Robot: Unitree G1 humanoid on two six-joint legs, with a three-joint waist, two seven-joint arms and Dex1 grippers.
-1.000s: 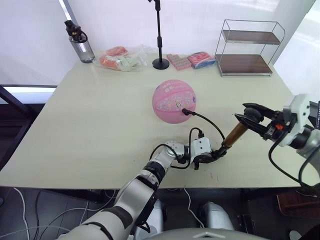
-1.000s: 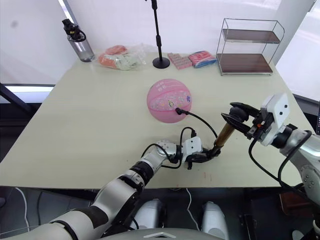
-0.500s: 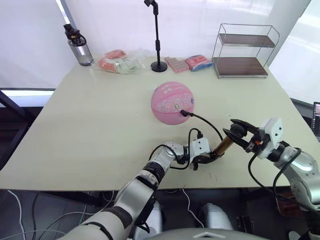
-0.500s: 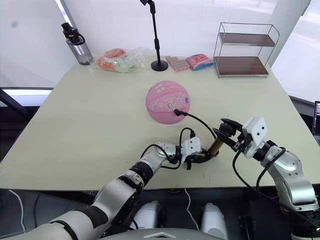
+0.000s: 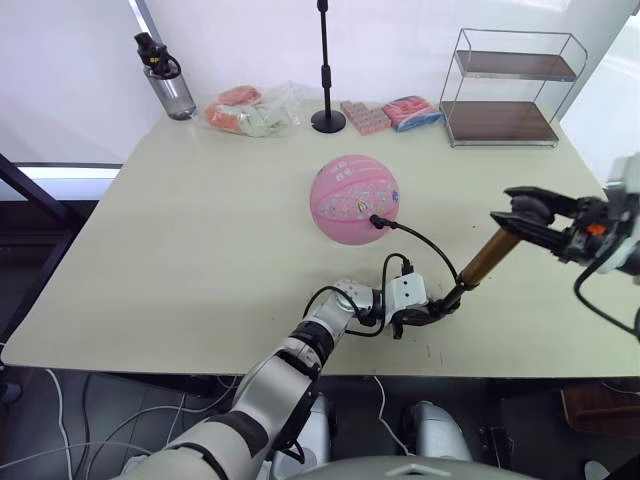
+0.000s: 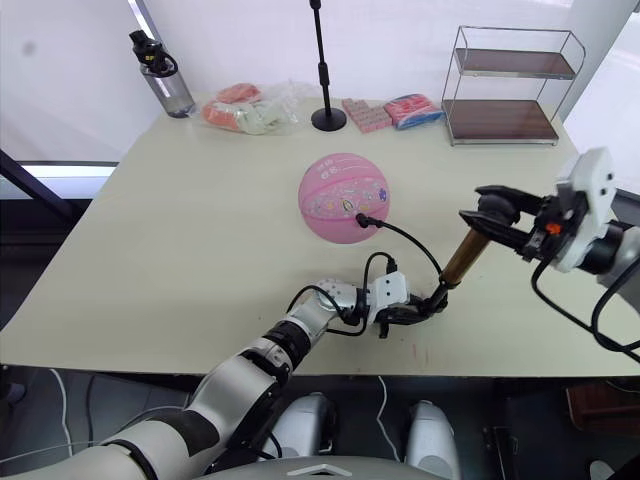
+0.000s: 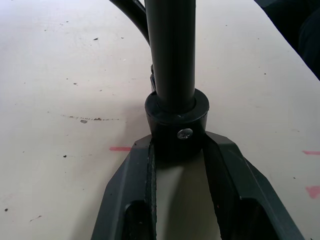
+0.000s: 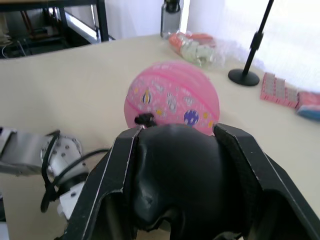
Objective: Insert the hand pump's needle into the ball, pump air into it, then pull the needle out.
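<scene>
Pump status: I have the hand pump (image 5: 478, 268) held at both ends, tilted over the desk's (image 5: 200, 240) near edge. My left end effector (image 5: 430, 311) is clamped on the black base collar, my right end effector (image 5: 522, 212) is closed around the black T-handle. The brass tube is rigid and smooth, so I judge the black ends the safer grips. The ball (image 5: 354, 199) sits mid-desk, round, rubbery, light and likely to roll. The thin hose is limp. The needle (image 5: 374, 220) is seated in the ball and probably bends easily.
</scene>
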